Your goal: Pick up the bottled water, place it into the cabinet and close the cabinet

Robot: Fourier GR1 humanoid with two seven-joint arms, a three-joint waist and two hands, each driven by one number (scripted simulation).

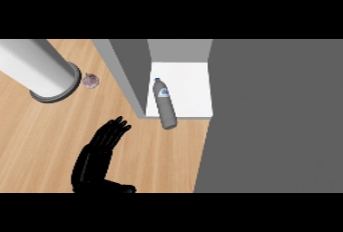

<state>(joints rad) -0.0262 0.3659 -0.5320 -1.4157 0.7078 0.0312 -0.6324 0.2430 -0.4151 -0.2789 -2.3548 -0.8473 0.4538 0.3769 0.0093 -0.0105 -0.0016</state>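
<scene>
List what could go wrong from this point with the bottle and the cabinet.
The bottled water lies on its side, its base past the cabinet shelf's front edge, so it may roll out onto the counter. The cabinet door could strike that overhanging base when closed. The left hand rests open, apart from the bottle.

Bottle [165, 106] in cabinet [194, 86] (base overhanging), L hand [100, 152] open.

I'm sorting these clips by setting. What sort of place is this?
Probably a kitchen counter: a wooden countertop, an open white-floored cabinet with a water bottle lying at its edge.
</scene>
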